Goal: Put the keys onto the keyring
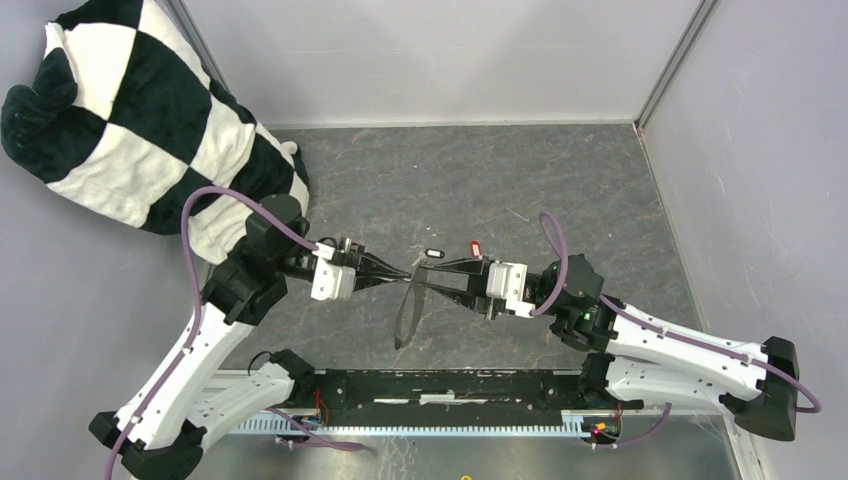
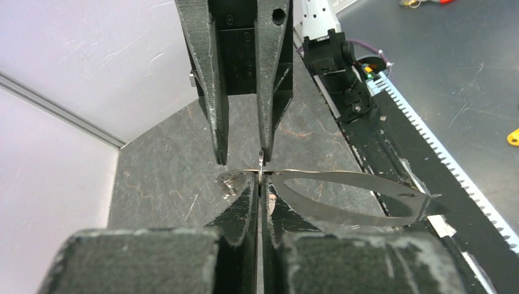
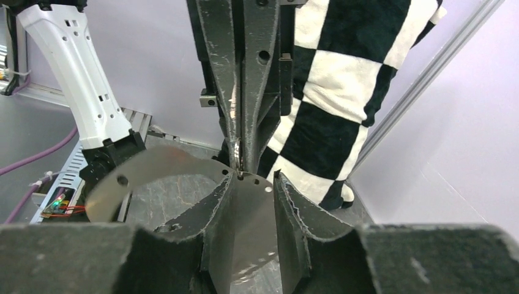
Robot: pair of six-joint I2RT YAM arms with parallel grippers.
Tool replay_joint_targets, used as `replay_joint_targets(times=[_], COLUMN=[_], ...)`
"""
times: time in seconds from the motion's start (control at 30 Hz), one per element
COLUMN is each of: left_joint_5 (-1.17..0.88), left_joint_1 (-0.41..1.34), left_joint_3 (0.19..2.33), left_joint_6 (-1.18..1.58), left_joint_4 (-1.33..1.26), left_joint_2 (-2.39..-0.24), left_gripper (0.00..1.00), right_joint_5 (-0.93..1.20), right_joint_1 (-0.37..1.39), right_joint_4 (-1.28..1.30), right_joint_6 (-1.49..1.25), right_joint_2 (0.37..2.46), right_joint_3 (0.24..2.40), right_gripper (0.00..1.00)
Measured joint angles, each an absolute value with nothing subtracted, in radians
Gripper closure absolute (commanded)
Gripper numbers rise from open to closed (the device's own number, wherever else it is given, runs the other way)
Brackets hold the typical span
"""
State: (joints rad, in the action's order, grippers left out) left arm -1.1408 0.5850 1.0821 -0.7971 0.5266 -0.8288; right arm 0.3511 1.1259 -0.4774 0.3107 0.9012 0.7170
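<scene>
The keyring (image 1: 403, 320) is a thin grey metal loop with small holes, hanging edge-on between the two arms above the table. My left gripper (image 1: 400, 277) is shut on its upper end; the left wrist view shows the fingers (image 2: 260, 180) pressed together there and the loop (image 2: 328, 213) running off to the right. My right gripper (image 1: 428, 278) faces it, open, with the loop's holed end (image 3: 254, 202) between its spread fingers (image 3: 254, 180). The key with the black tag (image 1: 433, 253) and the key with the red tag (image 1: 476, 246) lie on the table just behind the grippers.
A black-and-white checkered cushion (image 1: 130, 120) fills the back left corner, beside the left arm's wrist. Pale walls enclose the dark stone table (image 1: 560, 190) on three sides. A black rail (image 1: 450, 385) runs along the near edge between the arm bases.
</scene>
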Motion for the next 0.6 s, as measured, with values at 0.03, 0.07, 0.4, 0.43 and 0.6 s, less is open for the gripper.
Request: replay_joint_targets(times=[0.03,0.07,0.4,0.43,0.6], left_joint_5=[-1.143,-1.147,-1.163,-1.163,-1.163], left_joint_1=[0.585,0.585,0.584,0.584,0.583], left_joint_3=[1.082,1.082,1.082,1.082,1.082], left_joint_6=[-0.778,-0.756,-0.638,-0.634,-0.625], left_joint_4=[0.516,0.504,0.456,0.456,0.455], left_joint_2=[-0.831,-0.834,-0.856,-0.856,-0.855], left_gripper=[0.98,0.98,0.98,0.98,0.98], right_joint_5=[0.356,0.362,0.383,0.383,0.389], right_joint_1=[1.126,1.126,1.126,1.126,1.126], right_joint_4=[-0.478,-0.478,-0.492,-0.494,-0.511], right_joint_6=[0.308,0.306,0.274,0.271,0.252], right_joint_2=[0.901,0.901,0.916,0.916,0.926], right_joint_3=[0.717,0.717,0.717,0.717,0.718], right_gripper=[0.67,0.67,0.71,0.72,0.84])
